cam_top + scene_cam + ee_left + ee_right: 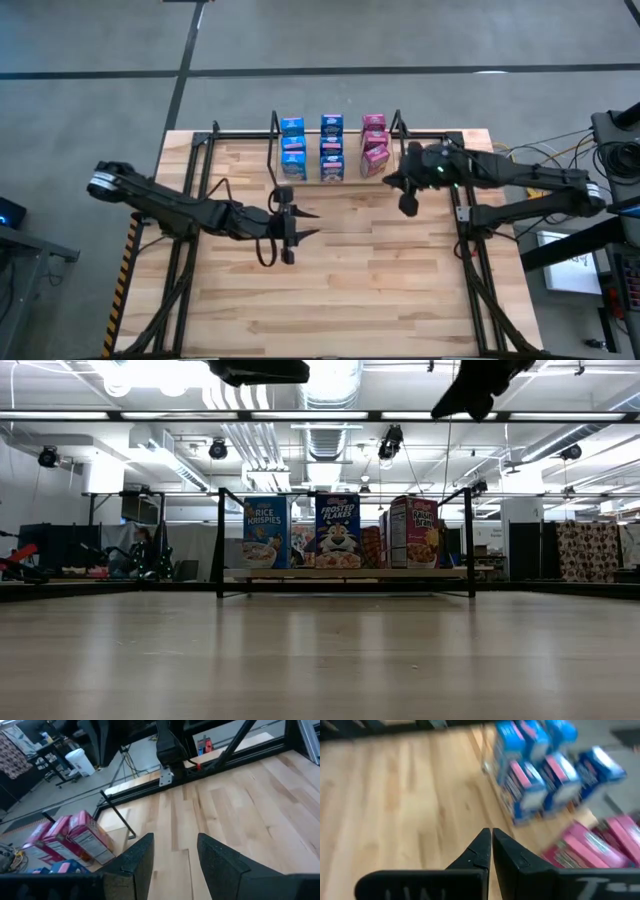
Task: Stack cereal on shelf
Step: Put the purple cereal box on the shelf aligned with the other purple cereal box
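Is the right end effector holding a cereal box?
No. In the right wrist view the right end effector is shut on nothing, with the cereal boxes beyond it.

The table is pale, smooth wood planks with a light sheen. Cereal boxes look like glossy printed card. The shelf posts are thin matt-black metal.
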`<state>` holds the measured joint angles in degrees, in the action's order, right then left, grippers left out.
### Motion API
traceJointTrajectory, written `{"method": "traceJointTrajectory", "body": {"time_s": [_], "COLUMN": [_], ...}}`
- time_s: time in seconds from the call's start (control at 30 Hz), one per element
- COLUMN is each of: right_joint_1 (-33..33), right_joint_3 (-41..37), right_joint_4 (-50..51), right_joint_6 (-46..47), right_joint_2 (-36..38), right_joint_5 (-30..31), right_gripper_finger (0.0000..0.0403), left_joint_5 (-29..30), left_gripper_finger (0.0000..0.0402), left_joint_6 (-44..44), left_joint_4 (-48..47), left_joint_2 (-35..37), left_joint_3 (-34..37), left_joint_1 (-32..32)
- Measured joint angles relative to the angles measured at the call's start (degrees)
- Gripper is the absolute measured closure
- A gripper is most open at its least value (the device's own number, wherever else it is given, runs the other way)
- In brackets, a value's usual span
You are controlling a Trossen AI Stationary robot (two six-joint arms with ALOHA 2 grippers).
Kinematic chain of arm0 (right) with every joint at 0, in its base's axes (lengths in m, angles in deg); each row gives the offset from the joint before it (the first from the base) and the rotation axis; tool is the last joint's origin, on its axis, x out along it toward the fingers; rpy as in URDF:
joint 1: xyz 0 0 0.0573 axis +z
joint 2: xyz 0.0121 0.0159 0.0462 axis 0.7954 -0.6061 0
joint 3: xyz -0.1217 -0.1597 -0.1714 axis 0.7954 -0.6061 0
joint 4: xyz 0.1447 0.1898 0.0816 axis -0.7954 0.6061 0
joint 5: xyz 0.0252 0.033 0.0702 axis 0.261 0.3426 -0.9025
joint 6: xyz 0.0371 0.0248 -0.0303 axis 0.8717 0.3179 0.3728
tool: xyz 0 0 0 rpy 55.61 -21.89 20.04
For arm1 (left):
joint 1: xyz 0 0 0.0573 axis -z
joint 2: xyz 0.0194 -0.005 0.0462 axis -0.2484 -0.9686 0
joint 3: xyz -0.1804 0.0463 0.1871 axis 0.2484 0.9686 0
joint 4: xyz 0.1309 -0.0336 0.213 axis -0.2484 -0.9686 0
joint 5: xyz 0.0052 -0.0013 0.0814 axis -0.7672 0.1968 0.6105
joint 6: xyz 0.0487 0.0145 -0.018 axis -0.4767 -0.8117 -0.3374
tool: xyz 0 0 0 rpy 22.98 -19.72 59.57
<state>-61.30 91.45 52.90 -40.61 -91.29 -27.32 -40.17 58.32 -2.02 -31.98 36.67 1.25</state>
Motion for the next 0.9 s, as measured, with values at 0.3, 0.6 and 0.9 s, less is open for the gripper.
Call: {"method": "traceJointTrajectory", "body": {"time_s": [0.3,0.6,0.9], "right_joint_1": [-11.64,-18.45,-20.65], "right_joint_3": [12.82,26.11,31.34], "right_joint_4": [13.52,25.31,29.55], "right_joint_6": [-11.66,-19.74,-31.57], "right_joint_2": [-12.46,-26.29,-35.05], "right_joint_5": [-6.11,-6.05,-2.51], "right_gripper_finger": [0.0394,0.0309,0.015], "left_joint_5": [3.78,10.08,10.02], "left_gripper_finger": [0.0267,0.0267,0.0267], "left_joint_6": [-0.37,-0.73,-0.73], "left_joint_4": [-0.7,-0.9,-1.11], "left_joint_2": [3.93,4.53,4.51], "left_joint_3": [4.18,4.34,4.35], "left_joint_1": [0.02,0.0,0.02]}}
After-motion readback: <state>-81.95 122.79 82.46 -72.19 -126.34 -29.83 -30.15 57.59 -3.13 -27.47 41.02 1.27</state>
